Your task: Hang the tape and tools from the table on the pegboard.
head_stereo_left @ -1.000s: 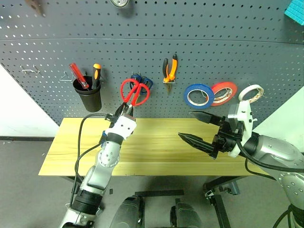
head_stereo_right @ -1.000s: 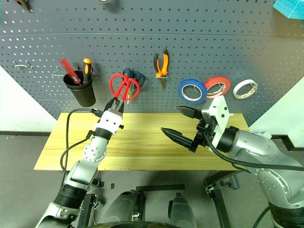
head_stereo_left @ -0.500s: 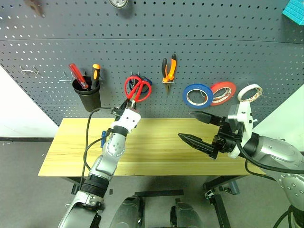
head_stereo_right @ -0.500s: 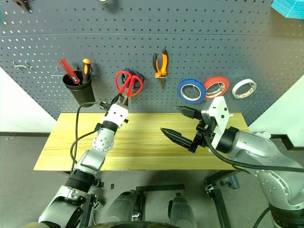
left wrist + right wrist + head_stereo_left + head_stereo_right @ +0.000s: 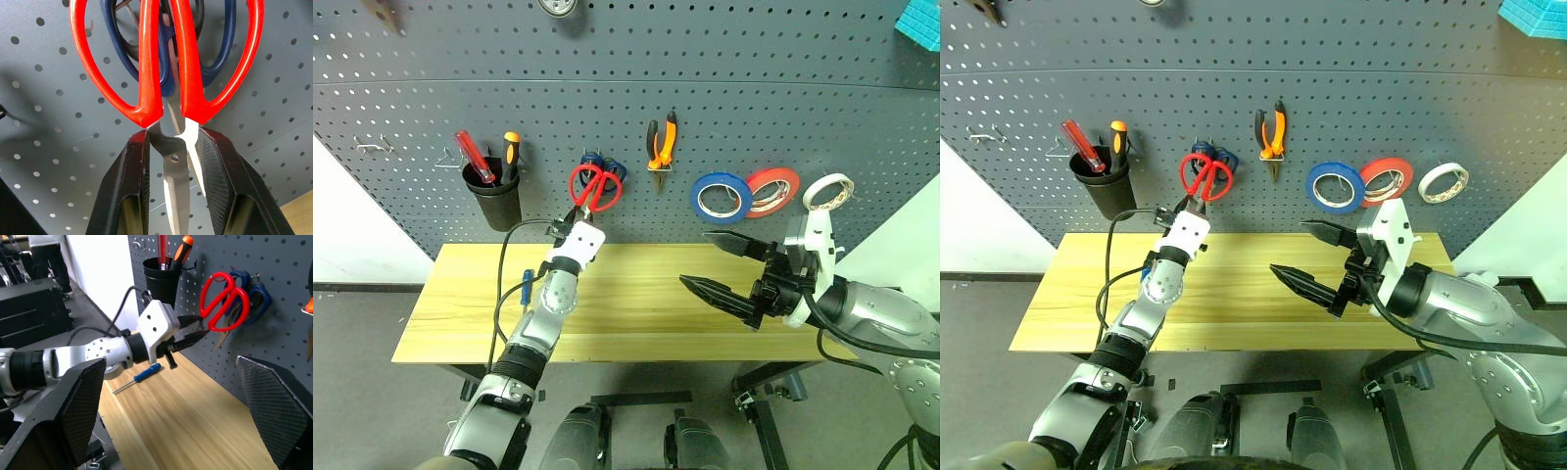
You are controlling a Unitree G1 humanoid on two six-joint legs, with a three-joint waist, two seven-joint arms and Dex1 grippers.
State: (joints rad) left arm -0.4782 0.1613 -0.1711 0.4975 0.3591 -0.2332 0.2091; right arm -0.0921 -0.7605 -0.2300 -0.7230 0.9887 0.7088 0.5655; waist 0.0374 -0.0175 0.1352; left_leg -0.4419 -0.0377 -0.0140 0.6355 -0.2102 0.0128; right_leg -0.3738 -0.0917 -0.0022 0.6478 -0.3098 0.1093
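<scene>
— What are you holding, and where is it?

— My left gripper point(image 5: 171, 161) is clamped on the red-handled scissors point(image 5: 595, 186) by the steel blades, just below the handles. They point handles-up against the pegboard point(image 5: 724, 108): two bright red loops, blades closed. The loops overlap a pair of blue-handled scissors point(image 5: 1209, 157) hanging on the board right behind them.

— And the other hand?

— My right gripper point(image 5: 724, 264) hangs over the table point(image 5: 636, 313) with its two black fingers spread wide and nothing between them.

— The rest of the task's things?

— Measured from the red scissors: the pliers point(image 5: 662, 142), orange and black handles, hang on the pegboard just beside them toward my right. Further right hangs the blue tape point(image 5: 721, 196), a ring with a pale core, touching an orange-red roll point(image 5: 773, 190); a white roll point(image 5: 829, 192) is beyond that. The small blue-handled screwdriver point(image 5: 527, 289) lies flat on the table, below the scissors and to my left, near my left forearm.
</scene>
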